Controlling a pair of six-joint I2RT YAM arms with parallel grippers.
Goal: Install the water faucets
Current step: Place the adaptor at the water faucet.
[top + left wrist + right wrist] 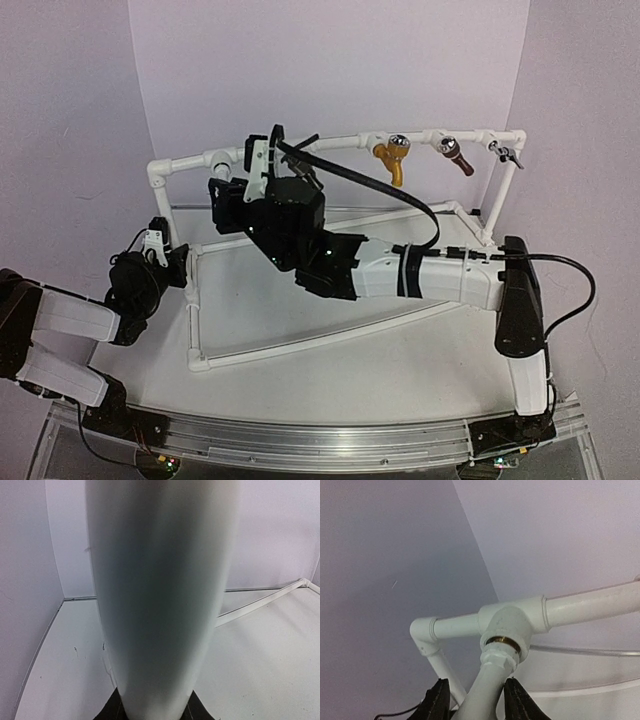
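My right claw straddles the white faucet, which sits threaded into the top-rail tee (gripping or loose, I cannot tell). I'd grip squarely and twist until the brass thread vanishes, with the left claw clamped on the upright pipe.

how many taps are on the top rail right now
5: gold tap, brown tap and small grey tap on the rail's right half; dark tap partly hidden behind the right arm; white tap in the left tee, between the right gripper's fingers. The arm may hide more.
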